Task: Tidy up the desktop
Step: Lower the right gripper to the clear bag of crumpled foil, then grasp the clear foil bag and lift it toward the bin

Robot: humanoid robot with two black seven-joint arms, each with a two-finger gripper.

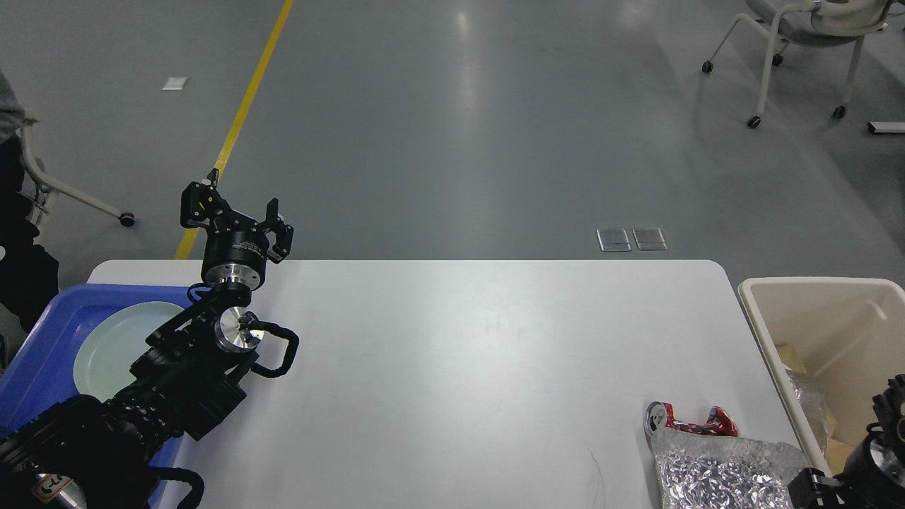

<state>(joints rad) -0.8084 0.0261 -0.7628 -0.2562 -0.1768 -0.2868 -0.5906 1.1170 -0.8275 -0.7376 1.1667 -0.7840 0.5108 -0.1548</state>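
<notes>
The desktop (452,367) is the big white table top that fills the middle and bottom of the view. It looks hard, flat and smooth, so things would likely slide on it. Most of it is bare.

Near its right front corner lies a crumpled silver bag (721,474). It looks thin, light and crinkly, so I think it would bend and slip if pinched too softly. A good place to grab it may be a raised fold near its top edge. Touching the top of the bag is a squashed red can (689,423). It looks light and a bit stiff, with bent edges, and could be pinched across its flat middle.

Just past the right edge of the table stands a cream bin (813,286). Some scraps lie inside it, a bit of silver stuff and something brown. The bag and can most likely belong in there.

At the left edge sits a blue tray (42,346) holding a pale plate (113,346). The plate looks hard and could break, so it needs care.

The left gripper (237,212) is up above the far left corner of the table, with its two fingers spread wide and nothing between them. Its arm reaches over the tray.

The right gripper (813,489) only peeks in at the bottom right corner, close to the bag and the bin wall. It is dark and partly cut off, so I cannot tell if it is wide or closed.

On the grey floor beyond are a yellow line (240,113) and a chair (799,42).
</notes>
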